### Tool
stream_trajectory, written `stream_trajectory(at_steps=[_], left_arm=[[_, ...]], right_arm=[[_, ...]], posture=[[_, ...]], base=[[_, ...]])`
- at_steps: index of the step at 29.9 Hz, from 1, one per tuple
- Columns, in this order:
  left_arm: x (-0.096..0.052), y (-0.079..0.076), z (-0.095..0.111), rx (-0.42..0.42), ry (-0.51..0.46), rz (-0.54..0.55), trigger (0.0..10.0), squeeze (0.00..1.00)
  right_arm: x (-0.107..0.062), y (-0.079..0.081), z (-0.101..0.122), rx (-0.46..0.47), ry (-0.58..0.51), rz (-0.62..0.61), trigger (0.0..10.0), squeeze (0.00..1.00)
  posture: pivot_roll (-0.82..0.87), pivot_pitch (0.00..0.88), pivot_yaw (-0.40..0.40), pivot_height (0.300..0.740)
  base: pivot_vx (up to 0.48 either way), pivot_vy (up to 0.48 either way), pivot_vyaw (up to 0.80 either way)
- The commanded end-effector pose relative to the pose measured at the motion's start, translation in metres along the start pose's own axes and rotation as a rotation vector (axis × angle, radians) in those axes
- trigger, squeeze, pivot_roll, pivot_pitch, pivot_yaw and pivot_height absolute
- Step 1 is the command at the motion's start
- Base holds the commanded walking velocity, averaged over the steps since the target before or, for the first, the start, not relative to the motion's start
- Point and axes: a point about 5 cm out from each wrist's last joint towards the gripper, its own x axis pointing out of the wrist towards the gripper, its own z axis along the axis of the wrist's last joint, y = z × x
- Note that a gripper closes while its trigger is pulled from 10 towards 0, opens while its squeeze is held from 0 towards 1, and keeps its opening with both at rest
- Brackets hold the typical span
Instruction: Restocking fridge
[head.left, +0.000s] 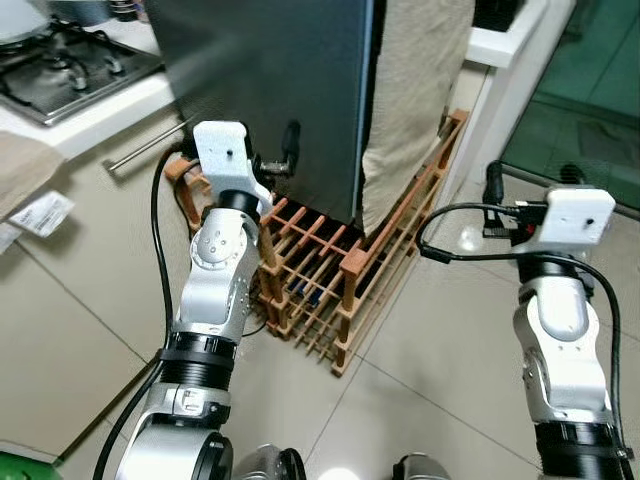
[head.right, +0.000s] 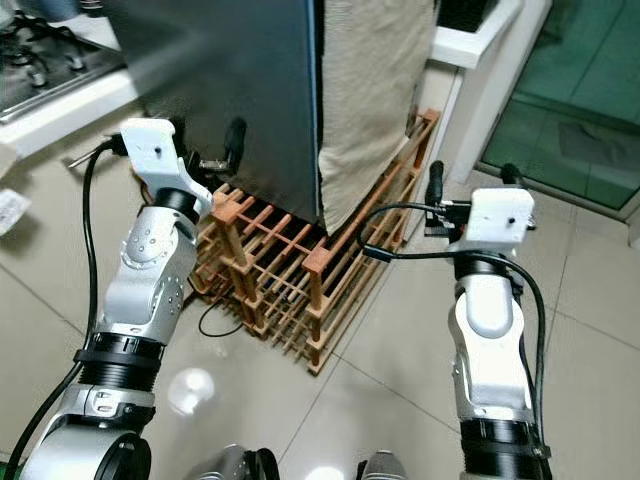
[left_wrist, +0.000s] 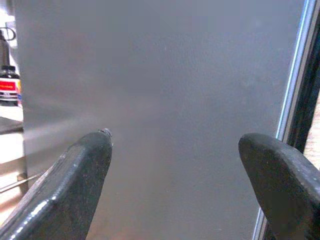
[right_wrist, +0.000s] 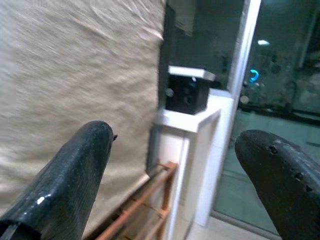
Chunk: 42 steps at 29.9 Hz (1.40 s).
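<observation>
The tall dark-grey metal fridge door (head.left: 270, 90) stands just beyond the wide-open left end effector (left_wrist: 175, 165); the right end effector (right_wrist: 175, 175), also wide, hangs farther right.

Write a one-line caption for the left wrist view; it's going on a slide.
Left end effector, fingers open, faces the dark grey fridge door at close range, with a red-labelled bottle beyond the door's edge.

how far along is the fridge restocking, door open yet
Early stage. Done: the robot stands at the dark fridge door, which looks shut. In hand: nothing. The left gripper is open, facing the door close up; the right gripper is open, raised beside the beige cloth above the wooden rack. Left: open the door, fetch items and load them.
</observation>
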Motion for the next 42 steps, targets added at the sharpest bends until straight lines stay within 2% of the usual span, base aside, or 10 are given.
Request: stream_trajectory(at_steps=[1,7,8,9,14,16,18,25,35,42], left_arm=[[0.004,-0.003,0.001,-0.022,0.003,0.0,10.0,0.0],[0.007,-0.002,0.004,-0.035,0.002,0.066,10.0,0.0],[0.006,0.002,0.014,-0.043,-0.044,0.113,10.0,0.0],[0.006,0.002,0.014,-0.043,-0.044,0.113,10.0,0.0],[0.01,0.012,0.057,-0.031,-0.225,0.162,10.0,0.0],[0.016,0.009,0.073,-0.027,-0.284,0.145,10.0,0.0],[0.019,0.001,0.077,-0.023,-0.293,0.105,10.0,0.0],[0.022,-0.018,0.067,-0.035,-0.244,-0.007,10.0,0.0],[0.024,-0.011,0.06,-0.15,-0.203,0.058,10.0,0.0],[0.026,-0.01,0.053,-0.126,-0.161,0.066,10.0,0.0]], right_arm=[[0.002,0.005,-0.001,0.003,-0.007,0.013,10.0,0.0],[0.009,0.01,0.0,0.007,-0.025,0.034,10.0,0.0],[0.014,0.01,0.015,-0.029,-0.098,0.049,10.0,0.0],[0.014,0.01,0.015,-0.029,-0.098,0.049,10.0,0.0],[0.027,0.005,0.09,-0.138,-0.433,0.046,10.0,0.0],[0.031,0.0,0.111,-0.145,-0.501,0.038,10.0,0.0],[0.034,-0.004,0.116,-0.145,-0.516,0.024,10.0,0.0],[0.028,-0.015,0.101,-0.109,-0.426,-0.062,10.0,0.0],[0.018,-0.019,0.082,-0.117,-0.331,-0.075,10.0,0.0],[0.016,-0.019,0.075,-0.118,-0.297,-0.08,10.0,0.0]], posture=[[-0.17,0.002,0.063,0.723],[-0.17,0.011,0.057,0.723],[-0.16,0.013,0.056,0.723],[-0.16,0.013,0.056,0.723],[-0.18,0.012,0.045,0.723],[-0.18,0.01,0.043,0.723],[-0.19,0.008,0.045,0.723],[-0.22,0.0,0.041,0.723],[-0.24,0.011,0.056,0.723],[-0.23,0.021,0.07,0.723]], base=[[0.386,0.0,0.0],[0.446,0.0,0.0],[0.48,0.0,0.0],[0.48,0.0,0.0],[0.457,0.0,0.0],[0.441,0.0,0.0],[0.444,0.0,0.0],[0.411,0.0,0.0],[0.0,0.0,-0.07],[0.0,0.0,-0.66]])
